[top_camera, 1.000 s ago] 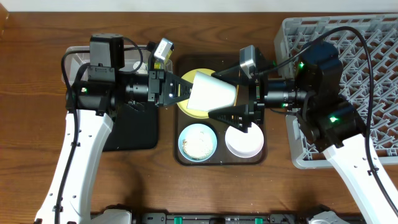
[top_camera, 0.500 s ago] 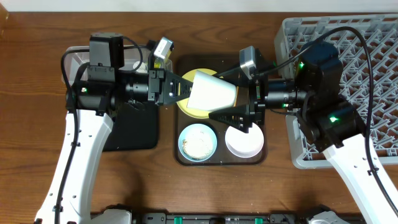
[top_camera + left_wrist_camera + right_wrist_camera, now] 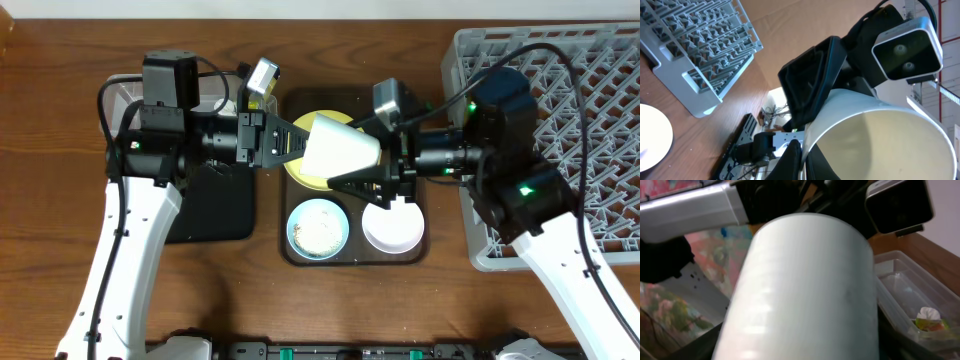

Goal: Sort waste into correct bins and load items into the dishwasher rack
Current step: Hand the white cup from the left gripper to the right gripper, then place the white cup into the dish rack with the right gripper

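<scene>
The small white cup hangs on its side above the yellow plate, between both arms. My left gripper is shut on its rim, one finger inside and one outside, as the left wrist view shows. My right gripper is open, its fingers spread around the cup's base; the cup fills the right wrist view. The light blue bowl holds white rice scraps. The white bowl sits beside it. The crumpled wrapper lies in the clear tub. The chopsticks are out of view.
The plate and bowls sit on a dark brown tray. The grey dishwasher rack stands at the right. The clear tub and the black tray lie at the left under my left arm.
My right gripper has moved left, so its fingers now reach further along the cup. The left gripper and the cup have stayed in place.
</scene>
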Motion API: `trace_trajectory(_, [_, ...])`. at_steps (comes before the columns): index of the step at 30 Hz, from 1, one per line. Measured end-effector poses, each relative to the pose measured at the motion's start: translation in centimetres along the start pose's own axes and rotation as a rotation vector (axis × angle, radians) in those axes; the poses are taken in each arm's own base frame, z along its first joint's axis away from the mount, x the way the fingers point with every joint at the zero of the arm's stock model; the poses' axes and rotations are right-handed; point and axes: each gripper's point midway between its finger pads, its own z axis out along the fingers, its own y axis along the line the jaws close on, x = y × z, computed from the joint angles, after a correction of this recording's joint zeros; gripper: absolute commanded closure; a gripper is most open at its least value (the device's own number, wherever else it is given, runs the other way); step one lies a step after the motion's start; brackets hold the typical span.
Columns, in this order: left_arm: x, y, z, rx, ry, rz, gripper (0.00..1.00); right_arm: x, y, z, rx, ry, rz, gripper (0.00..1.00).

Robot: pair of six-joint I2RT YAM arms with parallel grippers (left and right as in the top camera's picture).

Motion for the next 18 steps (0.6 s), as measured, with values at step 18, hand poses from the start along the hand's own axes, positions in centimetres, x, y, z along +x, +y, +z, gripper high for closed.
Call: trace_trajectory(18, [-0.10,0.04,-0.10,-0.002,-0.004,-0.012,0.87,-0.44,-0.34,0.07,0.004,-0.015,-0.020,0.36])
